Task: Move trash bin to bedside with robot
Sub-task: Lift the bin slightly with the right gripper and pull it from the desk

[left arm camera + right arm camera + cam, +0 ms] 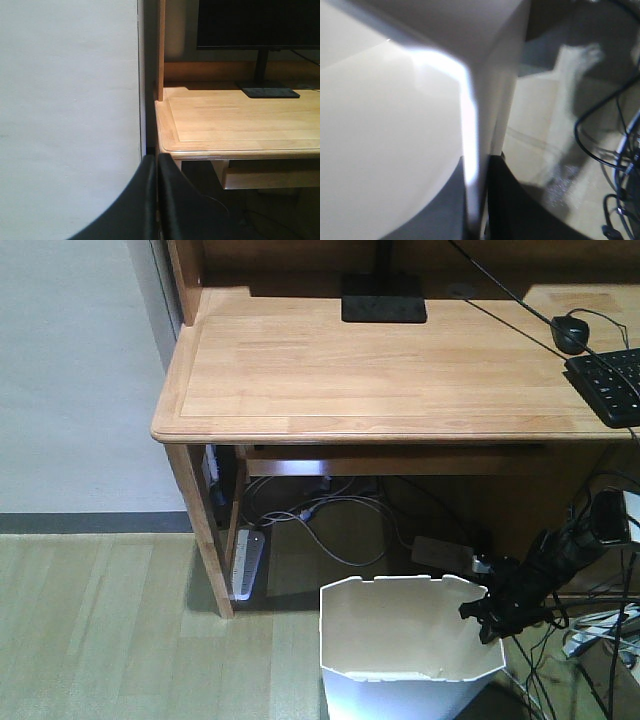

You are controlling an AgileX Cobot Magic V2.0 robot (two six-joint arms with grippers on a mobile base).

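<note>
Presently: trash bin [400, 635] on floor [100, 640], just in front of worktop [380, 370], cables [330, 530] behind it. My right gripper [487, 618] clamped on trash bin's right rim, wall pinched between fingers [520, 210]. My left gripper [157, 200] closed, holding nothing, facing wall [65, 100] beside worktop corner.

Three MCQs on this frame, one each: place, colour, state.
1. Where is the trash bin? A) on the floor by the desk B) on top of it C) on a chair
2. Colour of the monitor base? A) white B) red C) black
3. The right gripper is? A) open B) clamped on the bin's rim C) shut on nothing
Key: 1A, it stands on the floor below the desk edge; 2C, it reads black; 3B, the bin wall sits between its fingers.
</note>
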